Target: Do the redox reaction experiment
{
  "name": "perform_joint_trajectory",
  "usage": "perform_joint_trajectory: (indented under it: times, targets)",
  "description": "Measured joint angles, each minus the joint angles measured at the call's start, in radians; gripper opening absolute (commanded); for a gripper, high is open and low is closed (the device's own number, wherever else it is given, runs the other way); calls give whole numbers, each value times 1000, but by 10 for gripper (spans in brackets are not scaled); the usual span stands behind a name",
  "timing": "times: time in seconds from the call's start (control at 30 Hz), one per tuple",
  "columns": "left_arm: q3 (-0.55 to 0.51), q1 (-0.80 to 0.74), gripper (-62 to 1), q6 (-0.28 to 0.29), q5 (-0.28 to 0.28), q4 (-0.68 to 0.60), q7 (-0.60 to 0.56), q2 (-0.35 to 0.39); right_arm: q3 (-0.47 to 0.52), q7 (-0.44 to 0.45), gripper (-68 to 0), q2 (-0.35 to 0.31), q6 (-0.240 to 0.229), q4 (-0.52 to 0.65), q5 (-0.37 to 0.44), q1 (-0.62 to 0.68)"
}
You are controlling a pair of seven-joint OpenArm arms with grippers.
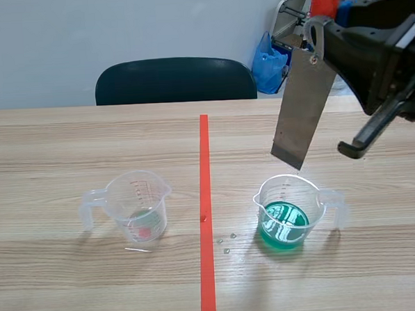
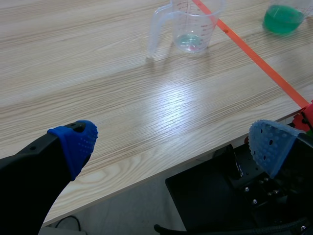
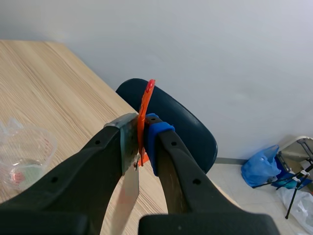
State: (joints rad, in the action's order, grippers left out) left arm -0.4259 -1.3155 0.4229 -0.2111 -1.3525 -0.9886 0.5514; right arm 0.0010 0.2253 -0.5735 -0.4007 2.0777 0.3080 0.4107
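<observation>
The right gripper (image 3: 139, 147) pinches the metal strip (image 1: 304, 108) by its top end — likely stiff, light, slick; green-liquid beaker (image 1: 287, 217) at its six o'clock. The left gripper (image 2: 173, 144) gapes wide.

Front overview plus wrist close-ups, measuring cup (image 1: 136, 213) shared

Light wooden table (image 1: 54, 142), clear measuring cup (image 1: 135, 213) left of tape line (image 1: 205, 169), cup of green liquid (image 1: 287, 217) right
</observation>
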Motion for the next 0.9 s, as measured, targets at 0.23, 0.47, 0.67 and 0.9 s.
perform_joint_trajectory:
  times: [0.23, 0.47, 0.67, 0.9]
  targets:
    - [0, 0, 14, 0, 0, 0, 0, 0, -148, -77, -662, 0, 0, 0, 0, -127]
    - [0, 0, 14, 0, 0, 0, 0, 0, -295, -130, -662, 0, 3, 0, 1, -270]
    - [0, 0, 14, 0, 0, 0, 0, 0, -419, -144, -662, 19, 12, -55, 8, -399]
    - [0, 0, 14, 0, 0, 0, 0, 0, -543, -150, -662, 87, 13, -216, 8, -526]
